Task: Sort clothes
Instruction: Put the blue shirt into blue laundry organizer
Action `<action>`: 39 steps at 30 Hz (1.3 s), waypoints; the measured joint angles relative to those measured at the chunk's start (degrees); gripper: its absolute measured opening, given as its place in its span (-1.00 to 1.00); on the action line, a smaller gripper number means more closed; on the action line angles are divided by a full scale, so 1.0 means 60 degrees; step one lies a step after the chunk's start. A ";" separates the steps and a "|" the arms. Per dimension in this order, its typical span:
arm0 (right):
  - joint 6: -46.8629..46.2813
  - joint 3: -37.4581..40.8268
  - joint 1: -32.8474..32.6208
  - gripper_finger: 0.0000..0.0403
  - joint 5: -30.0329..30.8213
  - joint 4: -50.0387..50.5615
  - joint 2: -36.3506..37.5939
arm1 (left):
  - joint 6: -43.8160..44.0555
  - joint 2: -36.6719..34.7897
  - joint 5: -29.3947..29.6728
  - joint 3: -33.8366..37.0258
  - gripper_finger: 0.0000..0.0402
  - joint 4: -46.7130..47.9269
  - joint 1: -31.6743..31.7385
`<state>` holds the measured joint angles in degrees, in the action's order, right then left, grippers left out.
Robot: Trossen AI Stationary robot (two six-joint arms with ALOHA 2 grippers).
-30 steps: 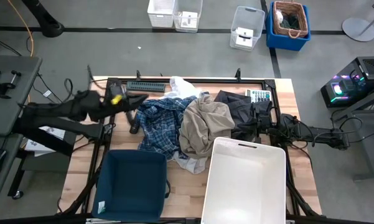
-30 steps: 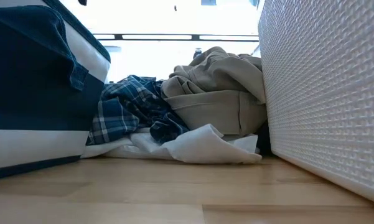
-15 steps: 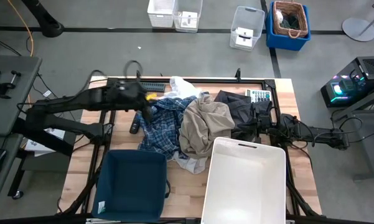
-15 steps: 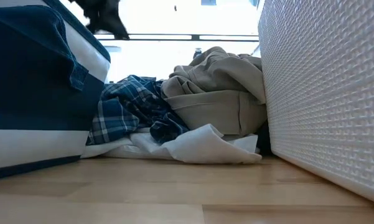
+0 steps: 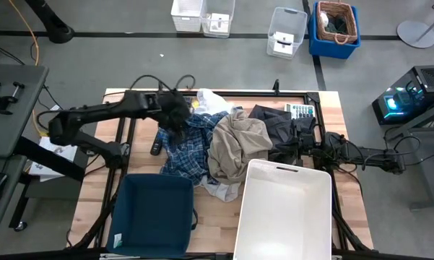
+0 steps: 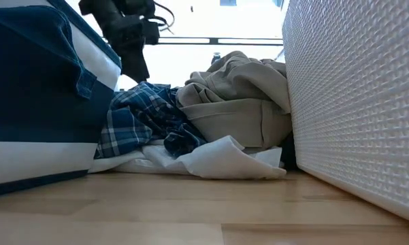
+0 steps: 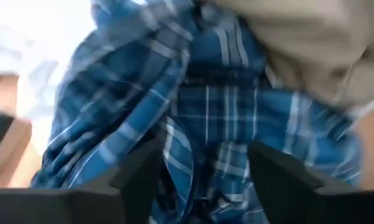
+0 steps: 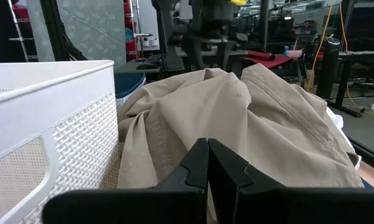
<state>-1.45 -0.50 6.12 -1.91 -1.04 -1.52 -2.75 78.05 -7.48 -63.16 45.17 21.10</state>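
Observation:
The clothes lie heaped mid-table. The blue-and-white plaid shirt [image 5: 184, 148] is at the left and the beige piece [image 5: 238, 144] lies over its right part. The dark piece [image 5: 274, 124] is at the far right. The white piece [image 5: 215, 101] shows at the far side and under the heap's near edge [image 6: 211, 158]. My left gripper [image 5: 179, 124] is open, pointing down just above the shirt's far left part [image 7: 193, 106]. It also shows in the low view [image 6: 143, 73]. My right gripper [image 8: 208, 158] is shut at the table's right [image 5: 300, 148], by the dark piece, facing the beige piece [image 8: 236, 118].
A navy blue bin [image 5: 152, 217] stands at the near left and a white plastic bin [image 5: 285, 209] at the near right, both close to the heap. A keyboard-like bar [image 5: 170, 99], a black remote [image 5: 157, 144] and a calculator [image 5: 300, 110] lie on the table.
My left gripper has swung from the table's far left toward the right, over the plaid shirt, and come down close to it, coming into the low view. The clothes have not moved.

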 joint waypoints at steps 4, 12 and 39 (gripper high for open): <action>0.0000 -0.0002 0.0002 -1.00 0.0000 0.0000 0.0000 | -0.0758 0.0553 0.1131 0.0000 0.46 0.0128 -0.0111; 0.0000 0.0001 0.0002 -1.00 0.0000 0.0000 0.0000 | -0.0828 0.2313 0.1542 0.0211 0.59 -0.0065 -0.0010; 0.0000 -0.0003 0.0002 -1.00 0.0000 -0.0004 0.0000 | 0.2257 -0.2468 0.0592 -0.4100 -0.96 0.0743 -0.0725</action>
<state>-1.45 -0.51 6.13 -1.91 -1.06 -1.52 10.79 63.25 -3.92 -87.76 49.63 16.75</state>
